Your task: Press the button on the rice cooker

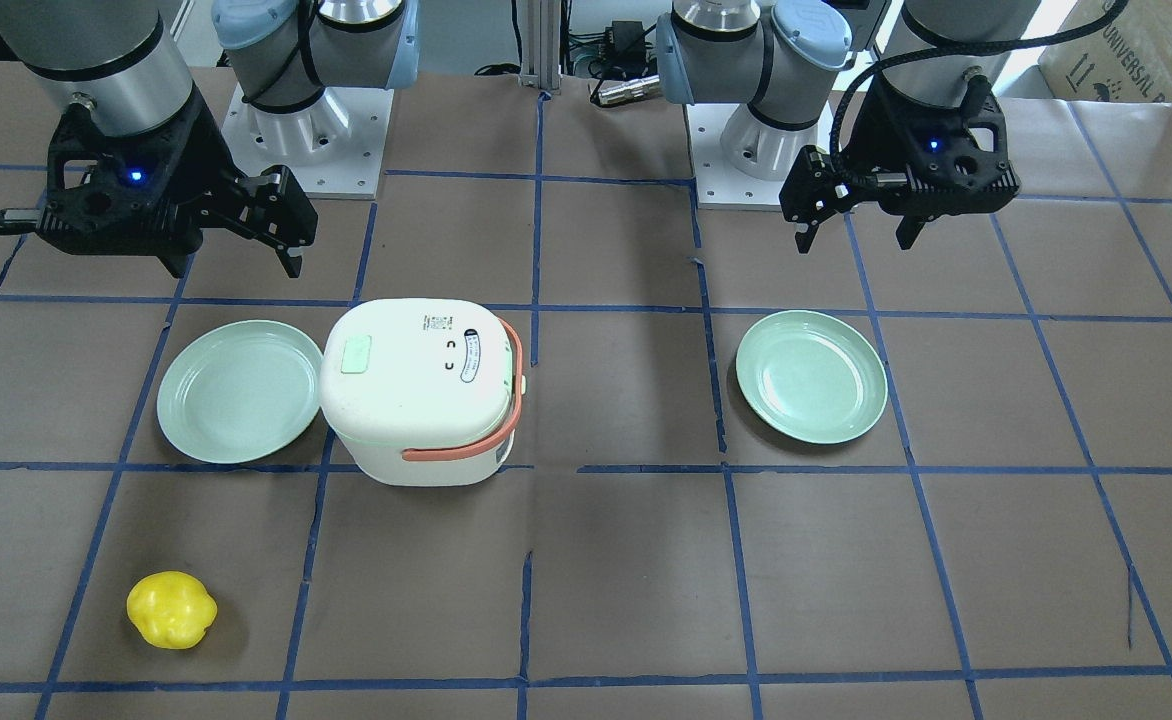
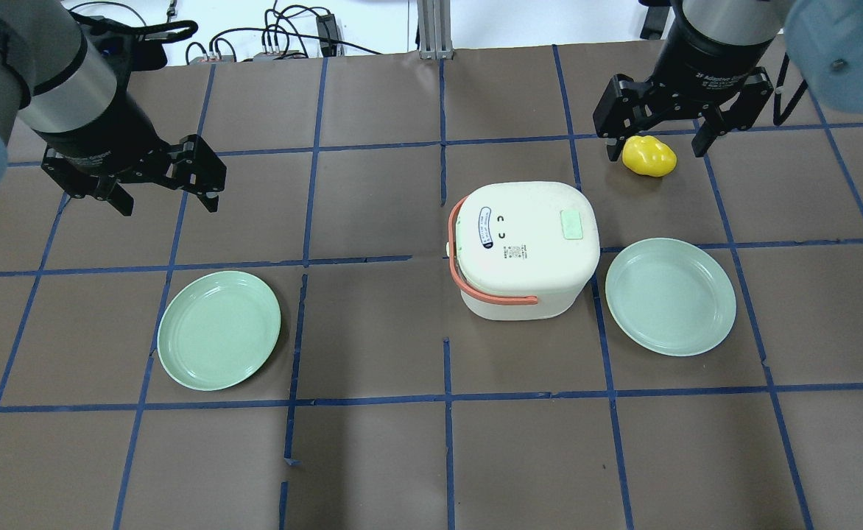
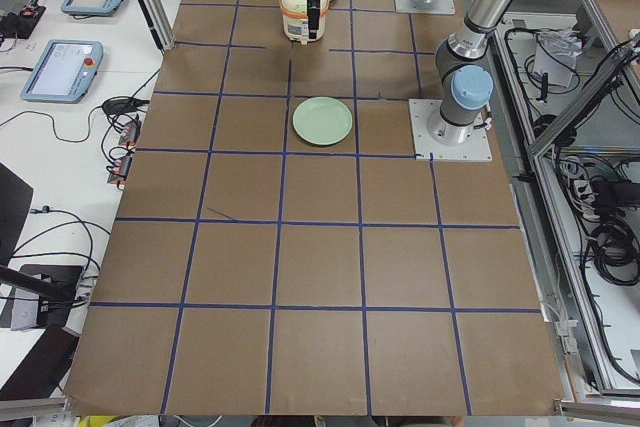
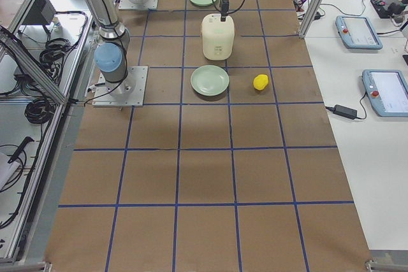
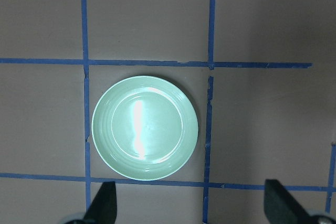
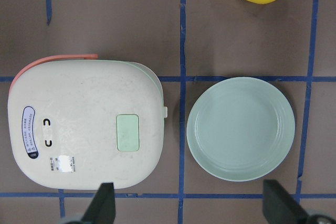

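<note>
1. My right tool (image 2: 656, 147) hangs released, jaws spread wide and grasping nothing. The left tool (image 2: 168, 202) is likewise released and empty, well off to the side above its own plate (image 5: 145, 127).
2. The rice cooker (image 2: 527, 246) stands on the tabletop (image 2: 372, 456), below my right tool and offset toward the robot's left. I take the pale green pad on its lid to be the button (image 6: 128, 132).
3. In the right wrist view the button lies just inboard of one of the fingers (image 6: 105, 205), not under the tool's centre. The centre sits nearer the gap between the cooker and the second plate (image 6: 240, 128).
4. To press well, I would first clench the jaws into one blunt tip. Then I would slide sideways until the tip is over the pad's middle, come straight down and stop at a short, firm push. An off-centre push risks skidding on the smooth lid or tipping the cooker.
5. I would keep clear of the orange handle (image 2: 476, 291), folded down on the side away from the tool.
6. The overhead view makes the yellow fruit (image 2: 649, 156) seem caught between the right tool's jaws. The front view shows it lying on the tabletop, well apart from the tool.
7. Only the right side view shows the air between tool and lid, and only the wrist view shows the button square-on.
</note>
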Controlling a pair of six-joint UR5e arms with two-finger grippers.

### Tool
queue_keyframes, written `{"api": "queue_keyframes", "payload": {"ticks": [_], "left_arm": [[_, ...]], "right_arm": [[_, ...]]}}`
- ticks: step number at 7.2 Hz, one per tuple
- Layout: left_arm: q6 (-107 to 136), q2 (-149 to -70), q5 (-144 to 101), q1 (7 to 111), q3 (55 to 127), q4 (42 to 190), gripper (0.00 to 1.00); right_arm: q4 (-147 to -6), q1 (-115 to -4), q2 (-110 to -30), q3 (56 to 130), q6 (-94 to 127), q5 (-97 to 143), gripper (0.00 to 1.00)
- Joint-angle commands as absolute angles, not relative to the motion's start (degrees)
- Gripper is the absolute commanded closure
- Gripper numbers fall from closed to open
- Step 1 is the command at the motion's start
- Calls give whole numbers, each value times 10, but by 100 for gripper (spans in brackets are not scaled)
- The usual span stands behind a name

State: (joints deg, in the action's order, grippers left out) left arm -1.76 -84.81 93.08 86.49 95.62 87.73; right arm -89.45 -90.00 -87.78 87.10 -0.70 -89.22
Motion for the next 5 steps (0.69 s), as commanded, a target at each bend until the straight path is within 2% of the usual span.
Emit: {"api": "queue_keyframes", "payload": {"ticks": [1, 5], "left_arm": [[-18, -848, 931, 865, 956, 877, 0], [-18, -848, 931, 865, 956, 877, 0]], "right_arm": [[-896, -900, -879, 871, -7, -892, 2], [-890, -900, -879, 871, -5, -893, 0]]}}
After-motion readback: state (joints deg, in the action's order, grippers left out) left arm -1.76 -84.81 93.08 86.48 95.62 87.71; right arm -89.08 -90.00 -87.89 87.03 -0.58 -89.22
